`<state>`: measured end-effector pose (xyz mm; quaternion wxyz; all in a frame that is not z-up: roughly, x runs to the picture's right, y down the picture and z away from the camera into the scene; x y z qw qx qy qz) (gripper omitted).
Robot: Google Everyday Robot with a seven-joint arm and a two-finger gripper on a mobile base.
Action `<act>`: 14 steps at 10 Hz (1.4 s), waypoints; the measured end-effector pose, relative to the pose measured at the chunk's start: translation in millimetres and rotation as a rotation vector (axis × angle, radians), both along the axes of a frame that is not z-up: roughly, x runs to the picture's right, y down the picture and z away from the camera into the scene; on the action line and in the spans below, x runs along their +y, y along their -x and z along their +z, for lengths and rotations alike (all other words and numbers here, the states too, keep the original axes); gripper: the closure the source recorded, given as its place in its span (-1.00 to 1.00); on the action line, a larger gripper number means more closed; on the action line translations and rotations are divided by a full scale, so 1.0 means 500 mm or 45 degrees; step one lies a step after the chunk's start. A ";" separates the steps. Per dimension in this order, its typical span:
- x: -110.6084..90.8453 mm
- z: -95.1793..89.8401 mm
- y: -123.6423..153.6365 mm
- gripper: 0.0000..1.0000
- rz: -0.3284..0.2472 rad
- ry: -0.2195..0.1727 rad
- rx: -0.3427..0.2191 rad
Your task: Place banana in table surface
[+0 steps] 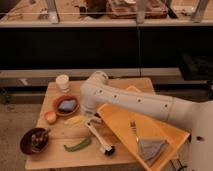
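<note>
While the arm reaches down over the middle of the table (pixel 135 84), the gripper (pixel 91 119) is just right of the banana (pixel 74 120), and its fingers are lost under the wrist, so whether they grip the fruit or have let go, I cannot tell. The banana shows pale and stubby against the planks, between the orange fruit (pixel 50 117) on its left and the gripper on its right, and whether it rests on them or is held above them, I cannot tell either.

If the banana is down, my read is the job is almost finished: the clean way to close it is to spread the fingers fully and lift straight up, no sideways drag, so the banana doesn't roll or get flicked.

Now the room around it. It's a tight pocket. The red bowl (pixel 66 105) with its blue thing sits just behind the banana, the orange fruit just beside it, and the brush (pixel 99 140) runs off diagonally from under the gripper toward the front edge. The green vegetable (pixel 77 145) lies nearer the front, apart from the banana. The yellow tray (pixel 165 137) fills the right side, its near rim close to the arm, so a swing to the right looks risky. The dark bowl (pixel 34 140) hangs at the front left corner, and the white cup (pixel 62 82) stands well back. Upward is the only open way out. The banana is well in from every table edge, so no fall risk there.
</note>
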<state>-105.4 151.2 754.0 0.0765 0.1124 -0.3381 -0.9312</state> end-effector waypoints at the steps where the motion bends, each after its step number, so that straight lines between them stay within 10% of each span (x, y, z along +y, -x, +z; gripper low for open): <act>1: 0.010 0.008 0.008 0.92 0.001 -0.004 0.009; 6: 0.060 0.071 0.062 0.83 0.044 0.011 0.029; 14: 0.066 0.032 0.114 -0.60 0.105 0.003 0.102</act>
